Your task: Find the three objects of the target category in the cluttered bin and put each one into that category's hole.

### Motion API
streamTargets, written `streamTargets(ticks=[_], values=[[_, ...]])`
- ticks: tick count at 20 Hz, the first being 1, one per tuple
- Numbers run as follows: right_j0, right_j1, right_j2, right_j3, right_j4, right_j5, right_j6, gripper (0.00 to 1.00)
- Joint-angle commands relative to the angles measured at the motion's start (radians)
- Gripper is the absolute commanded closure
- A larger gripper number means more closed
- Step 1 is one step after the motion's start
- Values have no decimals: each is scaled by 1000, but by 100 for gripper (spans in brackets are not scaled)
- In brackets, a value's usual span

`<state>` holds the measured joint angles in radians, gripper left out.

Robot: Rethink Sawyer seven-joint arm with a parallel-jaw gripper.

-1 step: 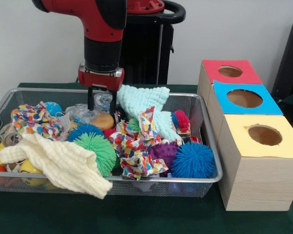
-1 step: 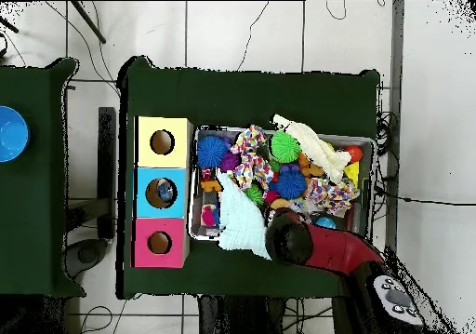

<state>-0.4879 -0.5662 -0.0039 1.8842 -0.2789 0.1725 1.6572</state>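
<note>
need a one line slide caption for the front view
Sawyer gripper reaching into a wire bin cluttered with cloths and spiky balls, beside three wooden boxes with red, blue and yellow holed tops.

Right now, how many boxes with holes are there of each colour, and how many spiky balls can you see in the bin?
Red box: 1
Blue box: 1
Yellow box: 1
Green spiky balls: 2
Blue spiky balls: 2
Purple spiky ball: 1
Total: 8
</note>
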Motion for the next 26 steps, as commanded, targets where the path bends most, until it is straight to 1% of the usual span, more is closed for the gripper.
streamTargets(ticks=[1,5,9,14,19,23,26], values=[[24,92,11,-58,58,-86,213,0],[38,129,1,-74,73,-120,216,0],[43,131,-14,-63,81,-137,209,0],[41,105,-25,-49,79,-119,196,0],[34,97,-23,-47,74,-111,188,0],[34,84,-21,-53,79,-86,181,0],[35,57,-17,-46,84,-56,176,0]])
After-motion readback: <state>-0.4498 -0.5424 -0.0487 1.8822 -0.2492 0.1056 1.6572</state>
